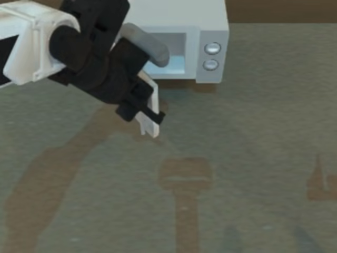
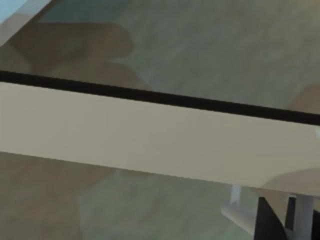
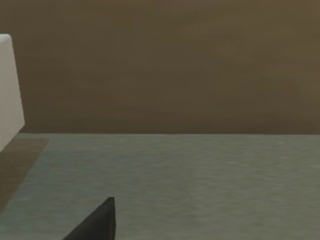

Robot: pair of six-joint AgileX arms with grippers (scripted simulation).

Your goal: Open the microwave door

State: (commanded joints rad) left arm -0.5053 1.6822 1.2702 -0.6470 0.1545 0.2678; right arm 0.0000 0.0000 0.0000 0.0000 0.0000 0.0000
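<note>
The white microwave (image 1: 210, 31) stands at the table's back centre, two silver knobs (image 1: 211, 48) on its front. Its pale blue interior (image 1: 176, 52) is exposed. The microwave door (image 1: 151, 125) has swung out toward the front and shows edge-on as a narrow white slab. My left gripper (image 1: 147, 112) is shut across the door's outer edge, black fingers on either side. In the left wrist view the door (image 2: 150, 135) is a broad beige band, with a black finger (image 2: 270, 222) beside the white handle (image 2: 302, 215). The right wrist view shows only one dark fingertip (image 3: 102, 220).
My left arm (image 1: 84, 42) hides the microwave's left part. The grey-green tabletop (image 1: 253, 147) spreads in front, crossed by arm shadows. The right wrist view shows the microwave's white side (image 3: 9, 90) and a brown back wall (image 3: 175, 65).
</note>
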